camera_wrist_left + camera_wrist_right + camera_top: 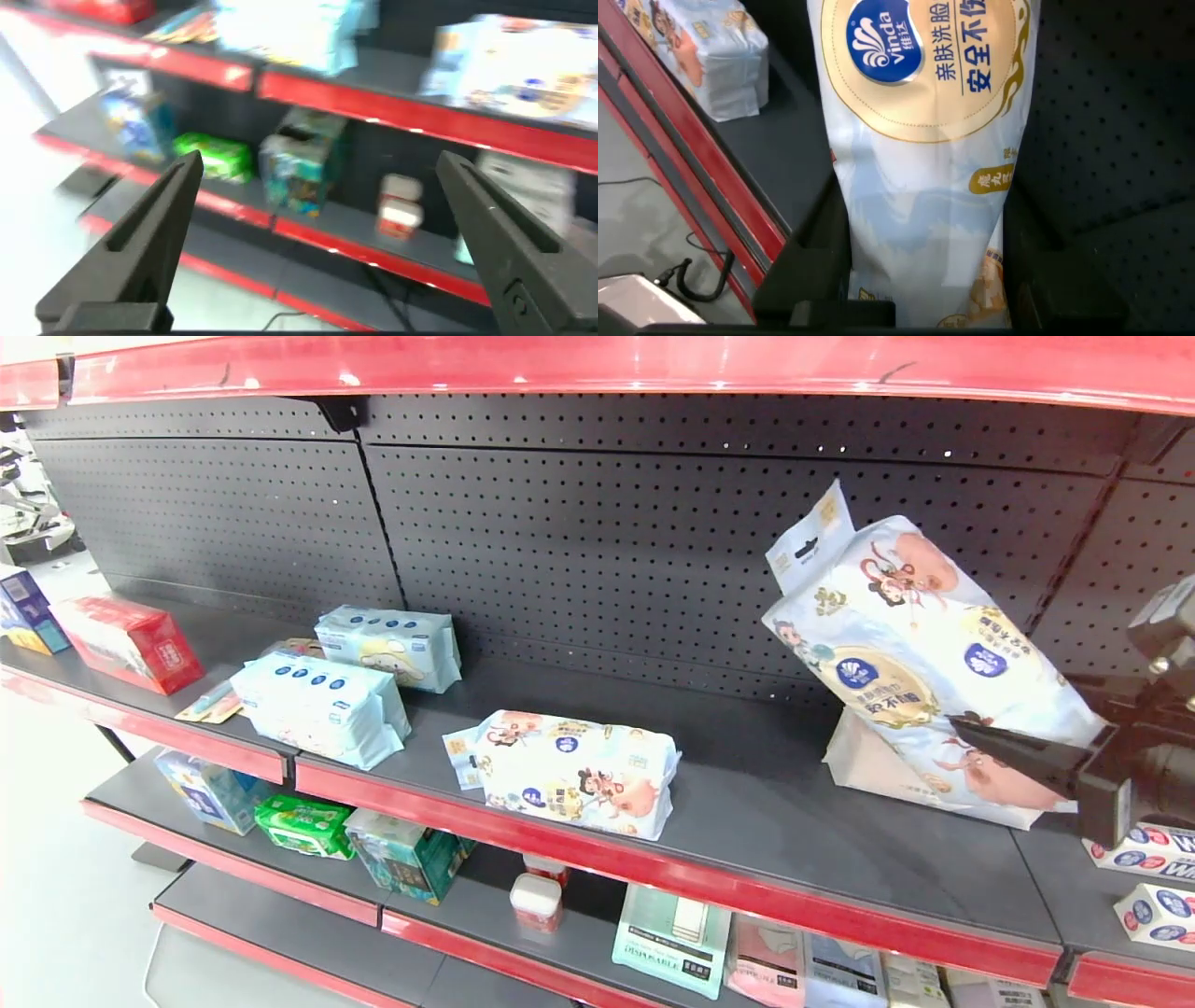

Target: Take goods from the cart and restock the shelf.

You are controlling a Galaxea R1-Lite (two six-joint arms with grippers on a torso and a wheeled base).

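A large white tissue pack [924, 653] with cartoon print stands tilted at the right of the dark shelf board [747, 803], its top leaning toward the pegboard. My right gripper [990, 747] is shut on its lower part; in the right wrist view the pack [924, 187] fills the gap between both black fingers [808, 261]. A second, similar pack [574, 770] lies flat near the shelf's front edge. My left gripper [320, 163] is open and holds nothing, facing the lower shelves.
Two blue wipe packs [322, 705] and a red box [131, 639] sit at the shelf's left. Small boxes [1144, 849] lie at the far right. A white pack [868, 765] stands under the held one. Bare board lies between the two cartoon packs. Lower shelves [308, 224] hold several goods.
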